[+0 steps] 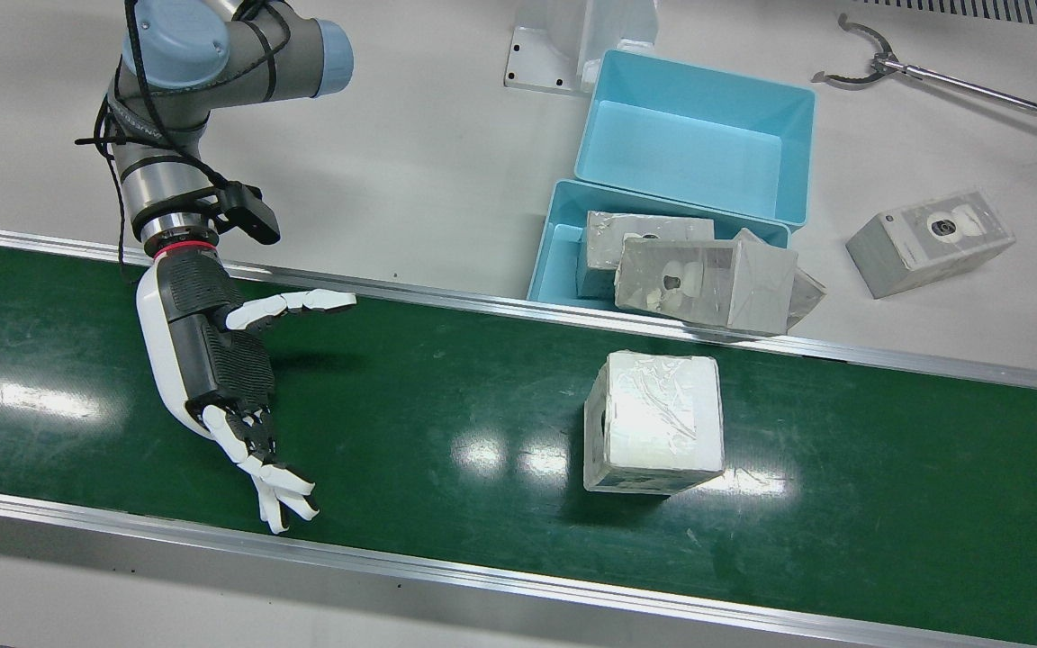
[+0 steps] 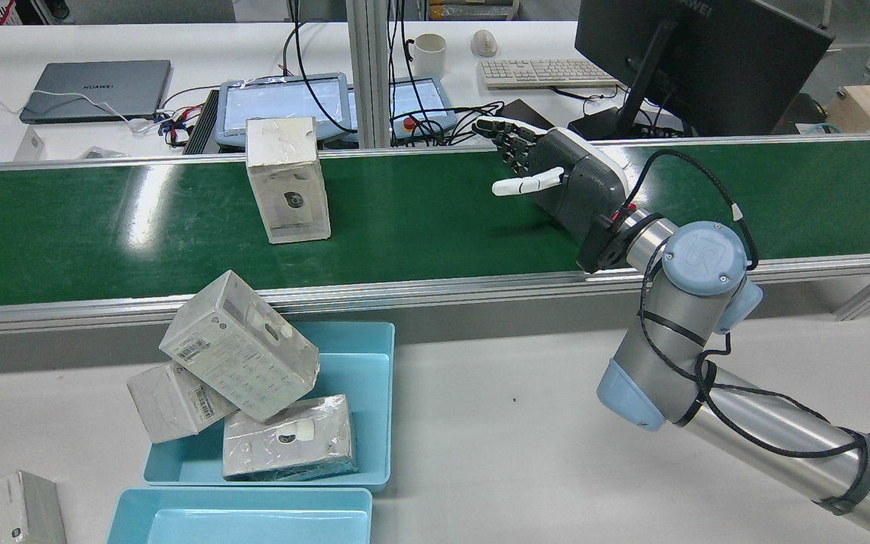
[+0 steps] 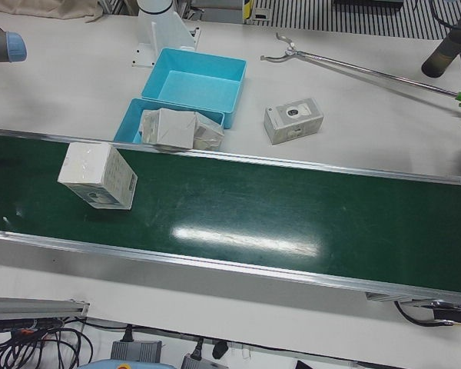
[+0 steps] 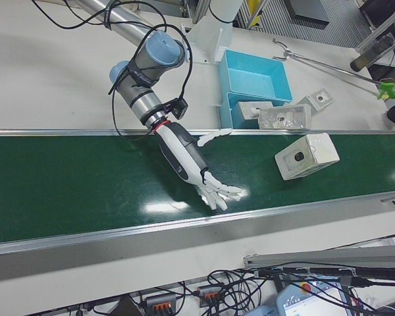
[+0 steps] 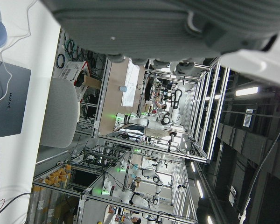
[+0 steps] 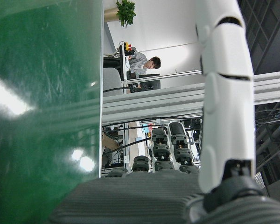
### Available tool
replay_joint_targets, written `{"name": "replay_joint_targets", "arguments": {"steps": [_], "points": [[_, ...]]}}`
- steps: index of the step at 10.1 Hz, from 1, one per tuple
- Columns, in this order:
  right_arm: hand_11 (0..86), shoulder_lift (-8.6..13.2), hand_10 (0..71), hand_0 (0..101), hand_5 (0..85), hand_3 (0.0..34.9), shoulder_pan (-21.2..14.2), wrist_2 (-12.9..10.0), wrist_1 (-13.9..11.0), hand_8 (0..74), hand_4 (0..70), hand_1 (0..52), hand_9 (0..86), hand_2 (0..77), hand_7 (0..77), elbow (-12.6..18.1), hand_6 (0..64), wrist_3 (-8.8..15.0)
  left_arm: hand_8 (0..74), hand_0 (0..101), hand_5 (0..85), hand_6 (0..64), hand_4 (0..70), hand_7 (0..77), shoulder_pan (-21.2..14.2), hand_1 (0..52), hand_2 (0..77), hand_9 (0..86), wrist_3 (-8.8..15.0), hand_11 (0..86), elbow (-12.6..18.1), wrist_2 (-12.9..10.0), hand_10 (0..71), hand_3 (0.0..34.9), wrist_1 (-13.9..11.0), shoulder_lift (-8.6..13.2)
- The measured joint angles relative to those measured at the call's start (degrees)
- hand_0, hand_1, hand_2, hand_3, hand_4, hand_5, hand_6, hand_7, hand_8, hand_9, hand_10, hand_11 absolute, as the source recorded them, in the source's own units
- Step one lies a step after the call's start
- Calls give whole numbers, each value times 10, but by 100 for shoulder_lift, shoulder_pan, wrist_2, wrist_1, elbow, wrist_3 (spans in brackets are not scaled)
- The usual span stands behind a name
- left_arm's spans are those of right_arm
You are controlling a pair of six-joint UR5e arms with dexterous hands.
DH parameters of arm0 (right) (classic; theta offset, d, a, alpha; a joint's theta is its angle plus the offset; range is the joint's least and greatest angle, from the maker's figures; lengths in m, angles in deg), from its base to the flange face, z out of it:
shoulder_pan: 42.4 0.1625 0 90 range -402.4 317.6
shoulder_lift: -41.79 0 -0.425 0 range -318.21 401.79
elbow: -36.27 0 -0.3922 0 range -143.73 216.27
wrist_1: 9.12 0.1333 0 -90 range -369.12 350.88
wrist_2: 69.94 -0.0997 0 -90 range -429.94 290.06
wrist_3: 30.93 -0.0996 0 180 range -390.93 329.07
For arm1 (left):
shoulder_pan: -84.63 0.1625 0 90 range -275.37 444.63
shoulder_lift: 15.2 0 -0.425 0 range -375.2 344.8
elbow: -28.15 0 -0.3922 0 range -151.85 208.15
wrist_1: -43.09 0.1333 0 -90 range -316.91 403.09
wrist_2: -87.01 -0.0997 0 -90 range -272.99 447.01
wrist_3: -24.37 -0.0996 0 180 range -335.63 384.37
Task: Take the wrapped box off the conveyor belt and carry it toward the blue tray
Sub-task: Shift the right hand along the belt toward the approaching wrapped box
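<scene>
The wrapped box (image 1: 653, 418) stands upright on the green conveyor belt (image 1: 446, 396), in front of the blue tray (image 1: 559, 236). It also shows in the rear view (image 2: 288, 177), the left-front view (image 3: 97, 177) and the right-front view (image 4: 306, 156). My right hand (image 1: 221, 360) is open and empty, low over the belt with fingers spread, well apart from the box and to its left; it also shows in the rear view (image 2: 556, 174) and the right-front view (image 4: 191, 158). My left hand (image 5: 168, 23) shows only as a grey palm edge in its own view.
The blue tray holds several wrapped boxes (image 1: 707, 274), one leaning over its rim. A second, empty blue tray (image 1: 698, 144) lies behind it. A loose box (image 1: 930, 241) and a metal grabber tool (image 1: 879, 63) lie on the white table. Metal rails (image 1: 482, 306) edge the belt.
</scene>
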Motion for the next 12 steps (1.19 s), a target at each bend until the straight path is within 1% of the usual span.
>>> {"name": "replay_joint_targets", "arguments": {"steps": [1, 2, 5, 6, 8, 9, 10, 11, 12], "points": [[5, 34, 0, 490, 185, 0, -1, -1, 5, 22, 104, 164, 49, 109, 60, 12, 55, 6, 5, 0, 11, 5, 0, 5, 0, 0, 11, 5, 0, 5, 0, 0, 5, 0, 0, 0], [5, 71, 0, 486, 175, 0, -1, -1, 14, 22, 98, 153, 49, 109, 60, 20, 55, 8, 5, 0, 11, 5, 0, 5, 0, 0, 11, 0, 0, 5, 0, 0, 5, 0, 0, 0], [5, 138, 0, 486, 175, 0, -9, -1, 26, 22, 98, 153, 49, 109, 55, 13, 55, 75, 5, 0, 11, 5, 0, 5, 0, 0, 11, 0, 0, 5, 0, 0, 0, 0, 0, 0], [5, 144, 0, 486, 175, 0, -10, 1, 27, 22, 109, 153, 49, 109, 55, 12, 55, 95, 5, 0, 11, 5, 0, 5, 0, 0, 5, 5, 0, 5, 0, 0, 5, 0, 0, 0], [5, 163, 0, 485, 175, 0, -23, 6, 28, 22, 109, 153, 49, 120, 55, 10, 55, 136, 5, 0, 11, 5, 0, 5, 0, 0, 11, 5, 0, 5, 0, 0, 5, 0, 0, 0], [5, 178, 0, 486, 169, 0, -29, 7, 28, 0, 98, 153, 38, 120, 44, 10, 49, 154, 5, 0, 11, 5, 0, 5, 0, 0, 11, 5, 0, 5, 0, 0, 5, 0, 0, 0], [5, 188, 0, 486, 169, 0, -33, 10, 28, 0, 98, 153, 38, 120, 44, 10, 49, 168, 5, 0, 11, 5, 0, 5, 0, 0, 11, 0, 0, 5, 0, 0, 5, 0, 0, 0], [5, 194, 0, 486, 169, 0, -39, 12, 28, 11, 82, 164, 33, 114, 44, 10, 44, 179, 5, 0, 11, 5, 0, 5, 0, 0, 11, 5, 0, 5, 0, 0, 5, 0, 0, 0], [5, 196, 0, 486, 169, 0, -45, 14, 26, 11, 93, 158, 33, 114, 38, 10, 44, 185, 5, 0, 11, 5, 0, 5, 0, 0, 11, 0, 0, 5, 0, 0, 5, 0, 0, 0]]}}
